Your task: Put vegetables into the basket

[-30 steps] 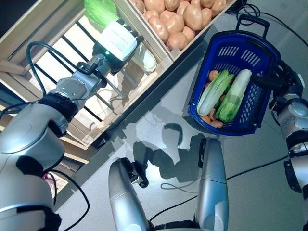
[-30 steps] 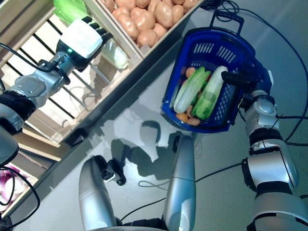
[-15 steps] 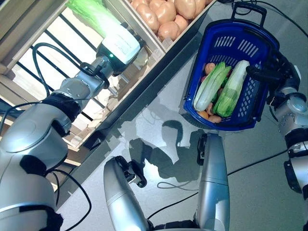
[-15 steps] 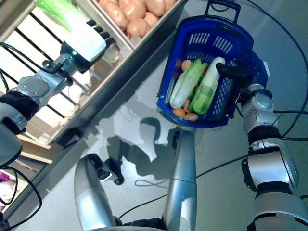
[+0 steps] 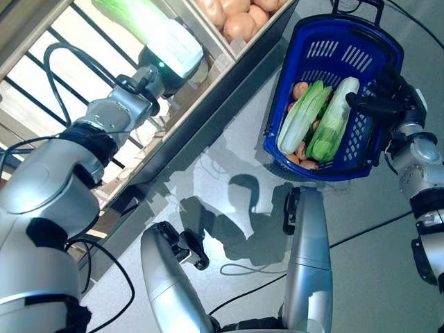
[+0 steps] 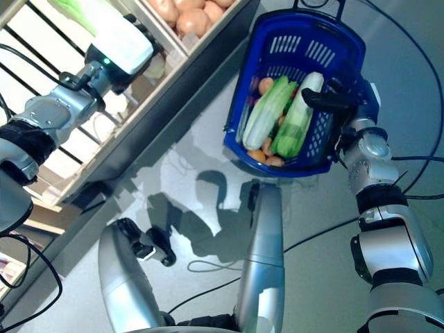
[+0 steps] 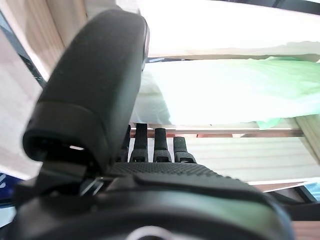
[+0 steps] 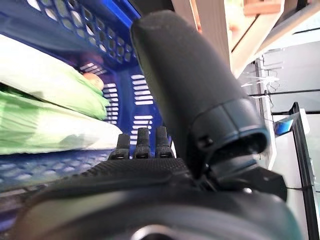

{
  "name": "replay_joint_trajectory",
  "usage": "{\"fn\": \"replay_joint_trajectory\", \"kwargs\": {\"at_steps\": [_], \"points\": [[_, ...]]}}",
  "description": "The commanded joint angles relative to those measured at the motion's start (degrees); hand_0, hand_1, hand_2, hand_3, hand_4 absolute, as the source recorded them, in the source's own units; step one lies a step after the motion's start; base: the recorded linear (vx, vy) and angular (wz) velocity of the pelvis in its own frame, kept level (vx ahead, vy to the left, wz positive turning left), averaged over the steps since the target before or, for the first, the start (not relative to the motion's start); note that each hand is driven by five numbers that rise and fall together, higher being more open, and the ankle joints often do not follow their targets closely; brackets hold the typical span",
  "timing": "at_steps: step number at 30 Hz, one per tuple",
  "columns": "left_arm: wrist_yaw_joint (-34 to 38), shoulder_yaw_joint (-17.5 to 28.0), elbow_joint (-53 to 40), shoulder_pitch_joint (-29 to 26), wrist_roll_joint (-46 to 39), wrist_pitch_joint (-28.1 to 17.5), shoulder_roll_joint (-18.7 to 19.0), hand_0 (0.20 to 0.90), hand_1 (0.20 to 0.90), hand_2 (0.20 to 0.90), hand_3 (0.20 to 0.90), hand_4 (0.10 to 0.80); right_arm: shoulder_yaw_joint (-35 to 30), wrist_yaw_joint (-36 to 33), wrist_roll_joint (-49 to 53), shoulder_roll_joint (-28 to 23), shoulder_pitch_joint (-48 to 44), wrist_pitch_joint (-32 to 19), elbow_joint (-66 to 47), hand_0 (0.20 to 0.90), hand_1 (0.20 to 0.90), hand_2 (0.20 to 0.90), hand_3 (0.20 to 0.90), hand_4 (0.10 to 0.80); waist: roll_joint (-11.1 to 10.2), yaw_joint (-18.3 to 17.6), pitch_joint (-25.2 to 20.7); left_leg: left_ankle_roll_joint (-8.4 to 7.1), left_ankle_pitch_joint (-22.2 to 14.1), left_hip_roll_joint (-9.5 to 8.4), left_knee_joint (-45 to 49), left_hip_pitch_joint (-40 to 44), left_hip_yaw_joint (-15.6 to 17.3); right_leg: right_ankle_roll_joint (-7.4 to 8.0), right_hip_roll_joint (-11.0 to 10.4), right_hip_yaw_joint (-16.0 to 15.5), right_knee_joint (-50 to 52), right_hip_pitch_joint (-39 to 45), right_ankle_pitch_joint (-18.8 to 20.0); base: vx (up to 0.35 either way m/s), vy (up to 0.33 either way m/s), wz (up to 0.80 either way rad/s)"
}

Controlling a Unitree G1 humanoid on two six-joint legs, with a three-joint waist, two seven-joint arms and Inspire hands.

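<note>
A long green cabbage [image 5: 128, 10] lies on the slatted wooden shelf [image 5: 83, 83] at the upper left. My left hand [image 5: 171, 54] sits over its pale end, and in the left wrist view the cabbage [image 7: 225, 90] runs between the thumb [image 7: 95, 85] and the fingers [image 7: 150, 145]. My right hand [image 5: 388, 104] is open at the rim of the blue basket [image 5: 333, 31] at the upper right. Two cabbages [image 5: 302, 118] and a few small round vegetables [image 5: 300, 90] lie in the basket.
A wooden crate of potatoes [image 5: 236, 17] stands beside the cabbage shelf, its dark front edge running diagonally toward the basket. Grey floor [image 5: 229, 159] lies below the shelf and basket.
The whole view has shifted, so shelf, crate and basket sit higher in the picture. My left hand stays on the cabbage and my right hand stays open at the basket.
</note>
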Motion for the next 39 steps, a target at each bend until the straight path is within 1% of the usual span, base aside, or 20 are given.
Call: {"fn": "replay_joint_trajectory", "kwargs": {"at_steps": [1,6,10,12,13,16,20,25,26,30,31,36,39], "points": [[-7.21,-0.1,8.46,-6.43,-0.18,6.51,0.84,0.9,0.9,0.9,0.9,0.8,-6.39,2.04,3.62,-1.78,2.18,-3.64,-5.71,0.9,0.9,0.9,0.9,0.8,-2.3,-4.04,-0.13,-5.3,0.07,1.61,-1.43,-6.57,-6.9,2.03,-6.38,2.48,-4.95,1.33,4.29,0.0,0.0,0.0],[-11.62,0.09,10.16,-5.39,0.21,7.14,0.99,0.9,0.9,0.9,0.9,0.8,-8.26,3.04,4.26,-1.86,3.97,-4.41,-6.93,0.9,0.9,0.9,0.9,0.8,-2.19,-4.2,-0.05,-5.11,-0.26,1.49,0.33,-8.19,-7.72,1.55,-6.33,3.2,-3.25,-0.65,3.96,0.005,0.009,-0.02],[-15.39,1.24,11.28,-3.34,-0.02,8.24,1.01,0.9,0.9,0.9,0.9,0.8,-7.71,2.71,4.06,-1.64,3.05,-3.96,-7.42,0.9,0.9,0.9,0.9,0.8,-1.98,-3.97,-0.17,-4.85,-0.27,1.08,0.74,-8.5,-7.79,1.03,-6.4,3.29,-2.42,-1.34,3.65,0.0,0.0,0.0],[-15.55,1.49,11.45,-2.94,-0.04,7.9,0.89,0.9,0.9,0.9,0.9,0.8,-7.42,2.37,4.12,-1.56,2.65,-3.65,-7.95,0.9,0.9,0.9,0.9,0.8,-1.99,-3.92,-0.23,-4.7,-0.21,0.96,0.54,-8.45,-7.73,0.88,-6.38,3.2,-2.43,-1.3,3.53,0.0,0.0,0.0],[-15.43,1.95,11.39,-2.62,-0.09,7.28,0.88,0.3,0.3,0.3,0.3,0.4,-7.2,2.0,4.14,-1.34,2.56,-3.57,-8.53,0.9,0.9,0.9,0.9,0.8,-1.99,-3.82,-0.39,-4.62,-0.16,0.87,0.47,-8.37,-7.63,0.75,-6.36,3.12,-2.45,-1.15,3.5,0.0,0.0,0.0],[-15.48,2.32,11.05,-2.59,0.04,5.52,1.06,0.3,0.3,0.3,0.3,0.4,-7.35,1.88,4.61,-0.98,2.59,-3.53,-9.03,0.9,0.9,0.9,0.9,0.8,-1.93,-3.61,-0.68,-4.34,-0.06,0.83,0.11,-8.02,-7.37,0.59,-6.5,2.84,-2.63,-0.84,3.48,0.0,0.0,0.0],[-13.29,2.82,10.9,-2.3,-0.61,3.77,1.5,0.3,0.3,0.3,0.3,0.4,-7.48,1.33,4.47,-0.47,2.49,-3.69,-9.71,0.9,0.9,0.9,0.9,0.8,-1.84,-3.34,-1.2,-3.93,0.28,0.52,-0.96,-6.86,-6.73,0.31,-6.54,2.23,-3.18,0.37,3.41,0.003,-0.008,0.03],[-8.28,3.32,10.34,-1.98,-0.93,1.21,2.3,0.3,0.3,0.3,0.3,0.4,-7.51,0.1,4.69,0.49,2.59,-3.57,-10.65,0.9,0.9,0.9,0.9,0.8,-1.82,-2.86,-1.89,-3.19,0.58,0.07,-3.1,-4.76,-5.57,0.18,-6.5,0.94,-4.67,2.48,3.51,0.0,0.0,0.0],[-6.2,3.68,10.21,-1.48,-1.09,0.61,2.36,0.3,0.3,0.3,0.3,0.4,-7.36,0.02,4.87,0.92,2.41,-3.66,-10.29,0.9,0.9,0.9,0.9,0.8,-1.79,-2.64,-2.21,-2.88,0.86,-0.13,-4.27,-3.58,-5.03,0.16,-6.46,0.3,-5.37,3.61,3.54,0.0,0.0,0.0],[-2.78,4.59,9.59,-0.67,-2.18,-1.66,2.9,0.3,0.3,0.3,0.3,0.4,-7.14,0.08,4.15,1.44,2.38,-3.61,-9.86,0.9,0.9,0.9,0.9,0.8,-1.76,-2.23,-3.11,-2.29,1.47,-0.61,-7.15,-0.37,-3.64,0.1,-6.18,-1.23,-7.54,7.01,3.65,0.0,0.0,0.0],[-0.53,5.31,9.57,-0.21,-3.28,-2.52,3.13,0.3,0.3,0.3,0.3,0.4,-6.95,0.18,4.09,1.7,2.33,-3.65,-9.5,0.9,0.9,0.9,0.9,0.8,-1.75,-2.0,-3.7,-1.97,1.82,-0.88,-8.65,1.3,-2.83,0.1,-5.94,-2.06,-8.75,8.97,3.67,0.0,0.0,0.0],[3.39,6.65,9.46,1.35,-5.15,-5.8,4.04,0.3,0.3,0.3,0.3,0.4,-6.78,1.42,4.04,2.04,2.69,-3.99,-8.4,0.9,0.9,0.9,0.9,0.8,-1.73,-1.42,-5.37,-1.5,3.1,-1.18,-13.02,6.61,-0.76,-0.14,-5.66,-4.18,-12.62,15.05,3.45,0.038,0.006,0.04],[4.07,7.58,8.99,2.66,-6.7,-7.24,4.68,0.3,0.3,0.3,0.3,0.4,-6.68,2.21,3.88,1.9,3.16,-3.88,-7.82,0.9,0.9,0.9,0.9,0.8,-1.82,-0.81,-6.67,-1.38,3.91,-1.46,-15.43,9.74,0.14,-0.29,-5.66,-5.2,-15.15,18.62,3.44,0.107,-0.009,-0.03]]}}
